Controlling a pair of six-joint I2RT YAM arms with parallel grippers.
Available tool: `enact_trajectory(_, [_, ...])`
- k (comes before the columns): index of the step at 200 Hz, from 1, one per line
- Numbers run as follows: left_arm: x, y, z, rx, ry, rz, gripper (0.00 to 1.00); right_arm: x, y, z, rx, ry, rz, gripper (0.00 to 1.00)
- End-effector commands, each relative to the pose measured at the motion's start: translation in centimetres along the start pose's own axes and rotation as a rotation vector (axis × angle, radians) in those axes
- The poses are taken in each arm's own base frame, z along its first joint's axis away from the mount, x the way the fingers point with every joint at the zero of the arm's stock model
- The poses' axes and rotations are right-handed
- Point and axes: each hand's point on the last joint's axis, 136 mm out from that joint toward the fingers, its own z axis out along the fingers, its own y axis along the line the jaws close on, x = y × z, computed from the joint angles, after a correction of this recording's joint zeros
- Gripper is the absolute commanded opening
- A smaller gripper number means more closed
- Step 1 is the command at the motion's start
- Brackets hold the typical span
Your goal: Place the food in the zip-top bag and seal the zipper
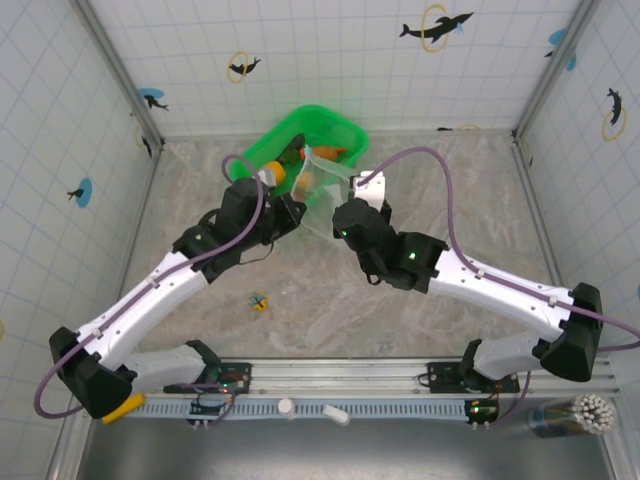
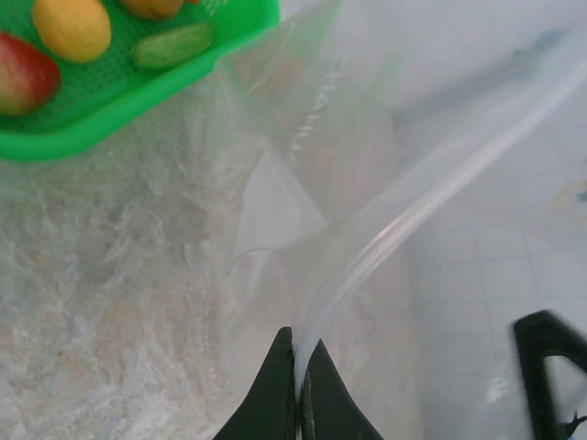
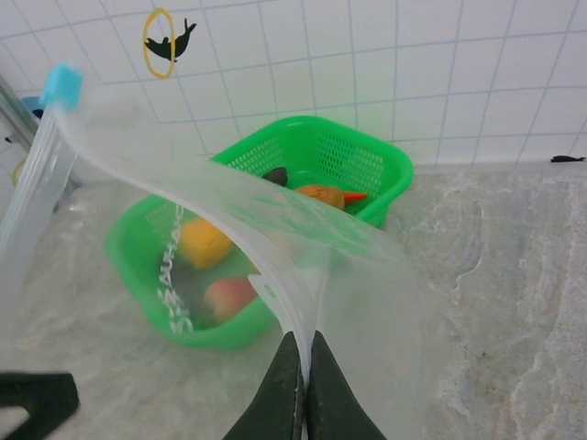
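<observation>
We found the basket [image 1: 300, 120] against the far edge of the worktop [image 1: 460, 200], left of its middle, with the food [image 2: 71, 26] lying in it. The zip-top bag [image 1: 325, 195] hung just before the basket, pinched by the left jaws on its left side and the right jaws on its right. A trinket [image 1: 259, 301] lay well apart, towards the near edge, left of the middle.

Clear glossy plastic bag [image 3: 303, 266]; green perforated plastic basket [image 3: 367, 170].
</observation>
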Motion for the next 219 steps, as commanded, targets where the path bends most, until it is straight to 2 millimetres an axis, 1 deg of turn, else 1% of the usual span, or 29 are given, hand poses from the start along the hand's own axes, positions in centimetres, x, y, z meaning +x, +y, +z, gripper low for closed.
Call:
enact_trajectory(1, [-2.8,-1.7,-3.2,-0.039,-0.075,0.150,0.00,-1.3,0.6,-0.5,-0.073,-0.016,0.101,0.00])
enact_trajectory(8, [-3.2,-1.8,-3.8,-0.054,-0.080,0.176,0.00,-1.2,1.0,-0.4,-0.121,0.002,0.126,0.03])
enact_trajectory(17, [-3.6,-2.0,-4.5,-0.072,-0.082,0.201,0.00,-1.2,1.5,-0.3,-0.184,0.026,0.166,0.15])
enact_trajectory(31, [-4.5,-2.1,-5.7,-0.117,-0.092,0.244,0.00,-1.9,2.3,-0.5,-0.275,0.044,0.204,0.33])
enact_trajectory(42, [-5.7,-1.8,-6.9,-0.181,-0.126,0.276,0.00,-2.6,3.2,-0.8,-0.366,0.051,0.212,0.42])
enact_trajectory(52, [-6.6,-1.3,-8.2,-0.238,-0.160,0.313,0.00,-3.0,3.2,-0.7,-0.415,0.059,0.227,0.51])
enact_trajectory(64, [-8.2,-0.7,-9.9,-0.320,-0.223,0.352,0.00,-2.9,2.6,0.1,-0.459,0.100,0.267,0.54])
enact_trajectory(82, [-9.7,0.7,-11.6,-0.438,-0.289,0.397,0.00,-1.9,0.6,2.1,-0.435,0.146,0.307,0.59])
enact_trajectory(98, [-10.3,1.9,-12.1,-0.516,-0.318,0.426,0.00,-0.4,-0.7,4.2,-0.384,0.192,0.308,0.62])
enact_trajectory(105, [-10.4,2.5,-11.9,-0.540,-0.316,0.433,0.00,0.4,-1.1,5.2,-0.350,0.219,0.303,0.69])
enact_trajectory(111, [-10.5,3.1,-11.8,-0.562,-0.314,0.433,0.00,0.8,-1.4,6.1,-0.316,0.238,0.305,0.72])
enact_trajectory(121, [-10.6,4.0,-11.6,-0.581,-0.310,0.424,0.00,1.1,-1.6,6.9,-0.296,0.250,0.305,0.75])
enact_trajectory(127, [-10.6,4.3,-11.5,-0.579,-0.312,0.420,0.00,1.1,-1.5,7.3,-0.299,0.239,0.307,0.81])
enact_trajectory(135, [-10.8,4.7,-11.3,-0.568,-0.313,0.411,0.00,0.6,-0.9,7.2,-0.360,0.210,0.328,0.92])
enact_trajectory(138, [-10.8,4.8,-11.3,-0.563,-0.313,0.406,0.00,0.6,-0.5,7.1,-0.395,0.207,0.332,0.94])
enact_trajectory(146, [-10.9,5.1,-10.9,-0.544,-0.305,0.395,0.00,0.4,1.1,6.7,-0.507,0.203,0.347,0.95])
enact_trajectory(150, [-10.8,5.1,-10.7,-0.534,-0.296,0.393,0.00,-0.4,2.2,6.3,-0.581,0.188,0.354,0.94])
enact_trajectory(157, [-10.5,4.9,-10.1,-0.505,-0.282,0.393,0.00,-0.8,3.9,5.6,-0.693,0.197,0.354,0.94])
enact_trajectory(164, [-10.2,4.8,-9.5,-0.475,-0.265,0.392,0.00,-1.3,5.4,5.0,-0.769,0.208,0.340,0.94])
enact_trajectory(179, [-9.3,4.4,-8.2,-0.422,-0.223,0.392,0.00,-1.5,7.6,4.1,-0.831,0.220,0.258,0.94])
enact_trajectory(190, [-9.0,4.6,-7.5,-0.419,-0.207,0.390,0.00,-2.0,8.9,3.2,-0.861,0.209,0.189,0.95])
enact_trajectory(203, [-9.1,4.9,-7.2,-0.430,-0.208,0.389,0.00,-2.5,10.1,2.2,-0.900,0.190,0.143,0.96])
enact_trajectory(219, [-9.7,5.0,-7.6,-0.434,-0.228,0.374,0.00,-3.4,11.1,0.5,-0.970,0.153,0.105,1.00])
